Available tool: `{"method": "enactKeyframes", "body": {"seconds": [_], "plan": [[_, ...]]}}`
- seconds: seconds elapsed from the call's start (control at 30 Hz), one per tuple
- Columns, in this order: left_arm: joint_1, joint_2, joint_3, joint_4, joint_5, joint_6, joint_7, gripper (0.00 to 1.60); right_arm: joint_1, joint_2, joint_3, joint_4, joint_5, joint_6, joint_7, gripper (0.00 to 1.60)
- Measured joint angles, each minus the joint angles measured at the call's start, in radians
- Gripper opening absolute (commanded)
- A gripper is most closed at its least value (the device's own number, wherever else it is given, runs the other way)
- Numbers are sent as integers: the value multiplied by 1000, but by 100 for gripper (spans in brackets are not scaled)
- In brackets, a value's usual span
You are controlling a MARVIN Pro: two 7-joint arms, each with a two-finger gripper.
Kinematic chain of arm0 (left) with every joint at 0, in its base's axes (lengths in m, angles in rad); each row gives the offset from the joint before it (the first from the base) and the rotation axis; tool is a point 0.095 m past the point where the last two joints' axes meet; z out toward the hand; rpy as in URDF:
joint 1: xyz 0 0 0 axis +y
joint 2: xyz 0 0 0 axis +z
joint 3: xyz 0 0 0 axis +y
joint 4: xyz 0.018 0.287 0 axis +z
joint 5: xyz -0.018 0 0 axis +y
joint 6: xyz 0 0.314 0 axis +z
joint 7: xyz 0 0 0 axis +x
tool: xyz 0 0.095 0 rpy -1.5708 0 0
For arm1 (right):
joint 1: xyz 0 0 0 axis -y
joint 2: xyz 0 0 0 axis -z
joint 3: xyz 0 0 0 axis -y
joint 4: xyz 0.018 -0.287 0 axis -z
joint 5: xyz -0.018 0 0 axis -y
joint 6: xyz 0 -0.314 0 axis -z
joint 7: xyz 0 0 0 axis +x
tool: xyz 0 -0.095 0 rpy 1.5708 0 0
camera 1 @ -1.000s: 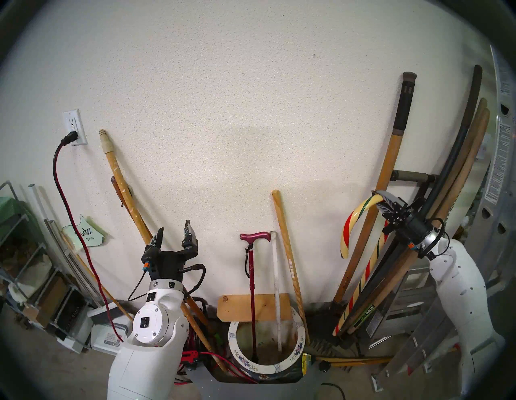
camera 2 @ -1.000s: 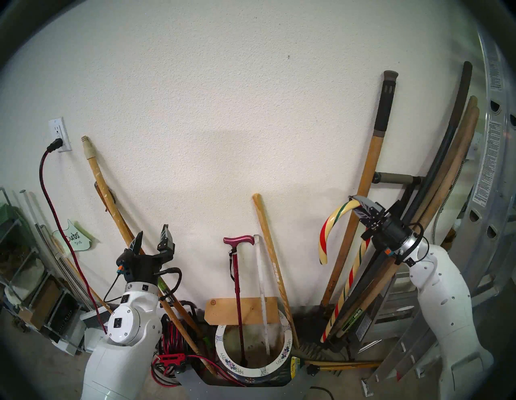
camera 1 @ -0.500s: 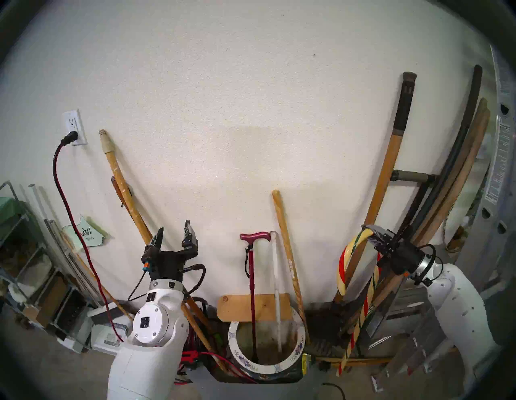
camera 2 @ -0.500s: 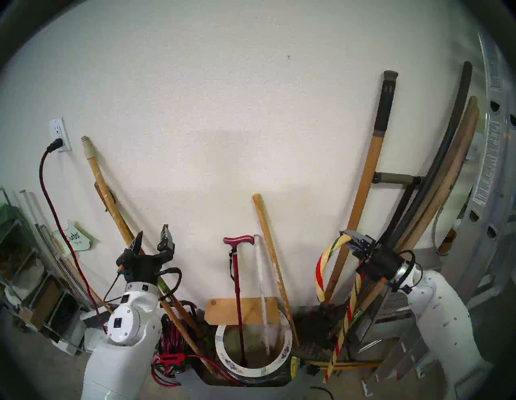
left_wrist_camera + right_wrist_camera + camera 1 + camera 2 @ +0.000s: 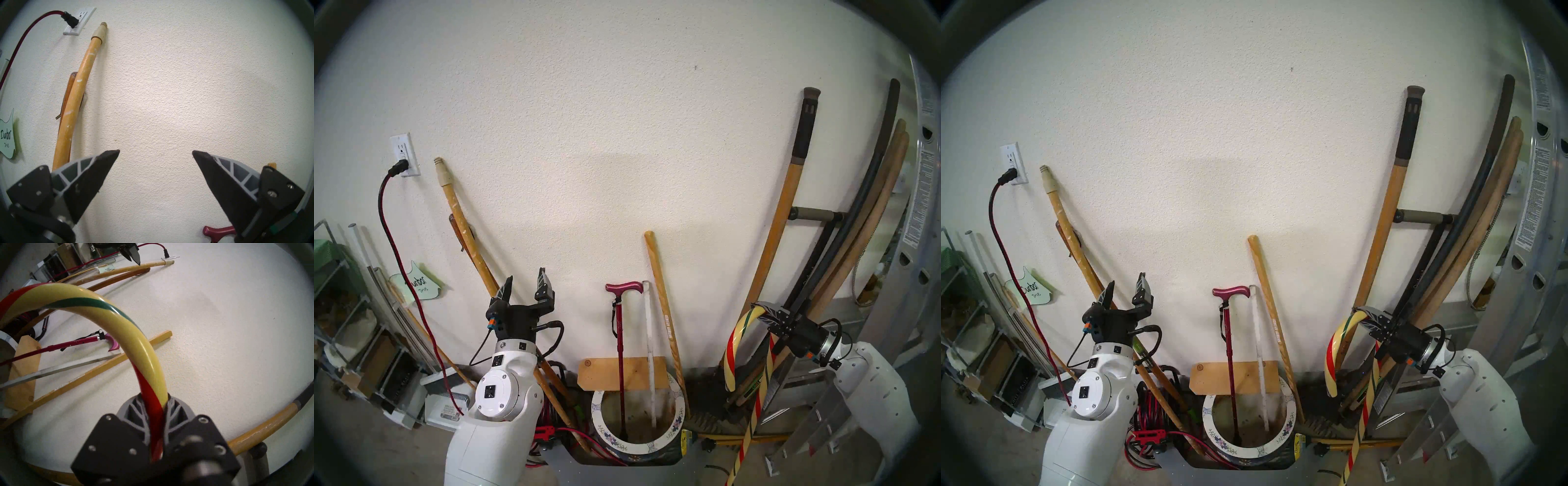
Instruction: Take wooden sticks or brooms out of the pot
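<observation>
Cream textured wall (image 5: 619, 118) filled most of the view, evenly lit w/ a faint grey shadow patch mid-wall. White outlet (image 5: 405, 154) sat up & left of the left jaws, black plug w/ red cord (image 5: 387, 217) hanging from it. Pale green sign (image 5: 419, 283) reading "Dunbar Drive" lay left of those jaws; wire shelf rack (image 5: 344, 325) w/ boxes further left. Grey concrete floor (image 5: 365, 451) below. Aluminium ladder (image 5: 921, 210) stood right of the right jaws, tan tool handles (image 5: 778, 217) leaning on the wall above them.
</observation>
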Motion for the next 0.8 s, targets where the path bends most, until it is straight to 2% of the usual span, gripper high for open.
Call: {"method": "enactKeyframes", "body": {"seconds": [0.27, 0.3, 0.43, 0.57, 0.67, 0.8], "plan": [[0, 0, 0, 0, 0, 0, 0, 160, -33, 42, 14, -36, 147, 125, 131, 0], [0, 0, 0, 0, 0, 0, 0, 160, -39, 53, 16, -47, 188, 161, 169, 0], [0, 0, 0, 0, 0, 0, 0, 160, -43, 71, 15, -60, 273, 227, 239, 0], [0, 0, 0, 0, 0, 0, 0, 160, -37, 80, 10, -63, 328, 286, 302, 0], [0, 0, 0, 0, 0, 0, 0, 160, -16, 81, 2, -60, 359, 361, 364, 0], [0, 0, 0, 0, 0, 0, 0, 160, 7, 76, -4, -53, 371, 424, 384, 0]]}}
